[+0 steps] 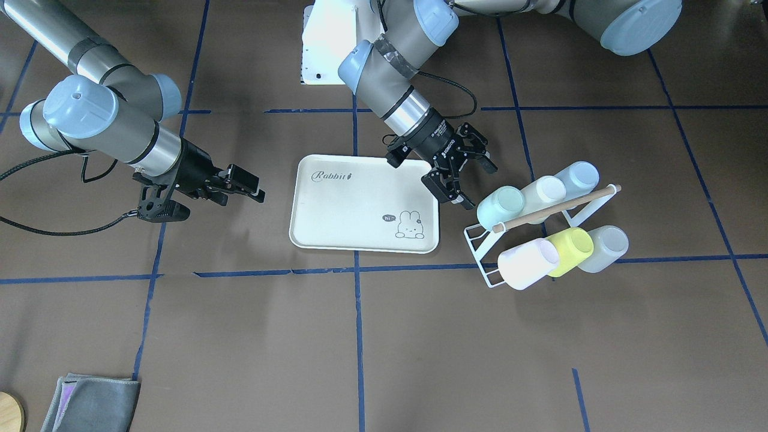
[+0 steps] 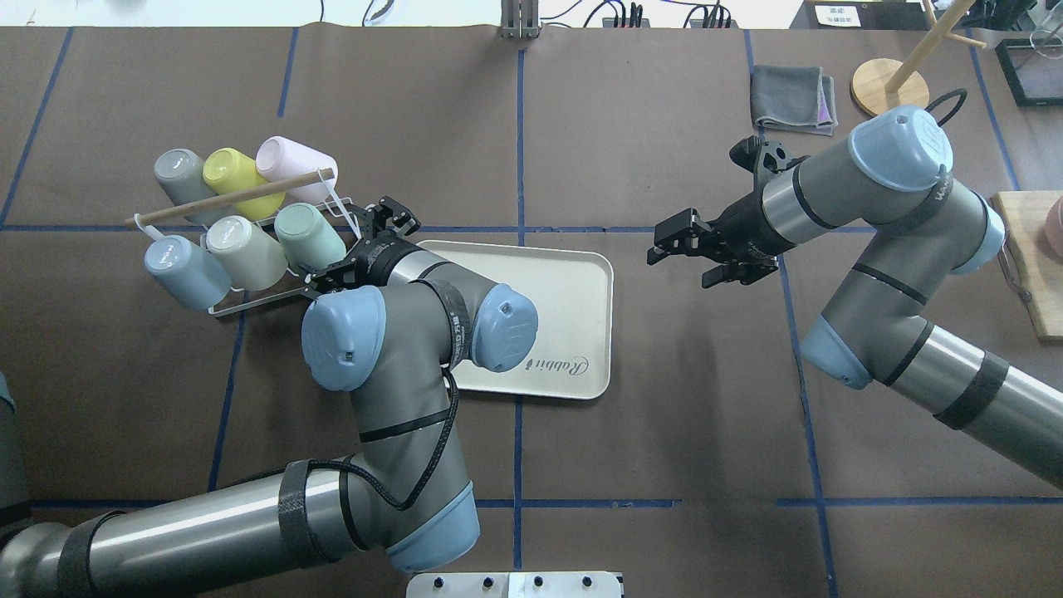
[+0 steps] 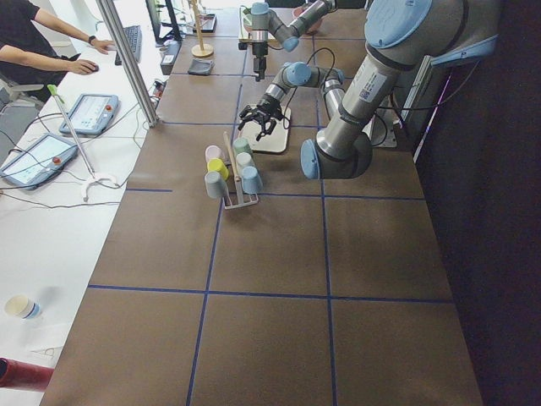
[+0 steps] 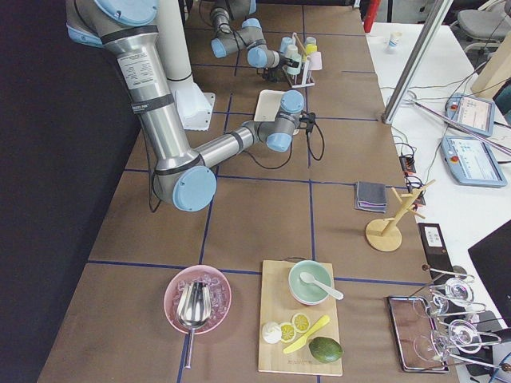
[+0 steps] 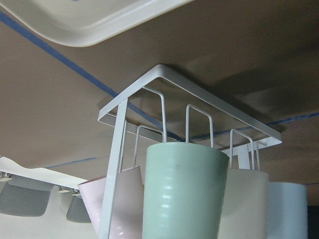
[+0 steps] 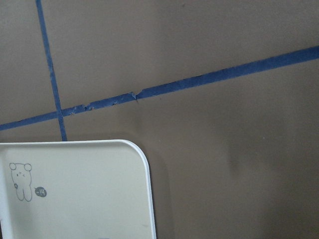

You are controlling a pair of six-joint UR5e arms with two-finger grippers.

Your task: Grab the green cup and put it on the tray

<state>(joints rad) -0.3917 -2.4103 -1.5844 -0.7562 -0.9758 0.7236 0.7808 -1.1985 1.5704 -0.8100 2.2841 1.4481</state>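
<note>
- In the overhead view, the green cup sits just beside the left gripper, at about 9 o'clock from it. The two are near but not touching.
- The left gripper's jaws are spread wide with nothing between them. The left wrist view shows the cup straight ahead, low and centred.
- The cup is upended and tilted on a peg of the white wire rack, at the end of the row nearest the tray. From overhead its long axis runs roughly 10 to 4 o'clock, closed base at the 10 end. I judge it must be drawn off along that line.
- The right gripper hangs well away at 3 o'clock, beyond the tray. Its jaws are apart and hold nothing. The left arm is by far the nearer.
- The rack holds six cups in two rows under a wooden rod. One row has the green, a cream and a light blue cup. The other has a pink, a yellow-green and a grey cup.
- The tray lies flat at 3 to 4 o'clock from the left gripper, with no cup in it.
</note>
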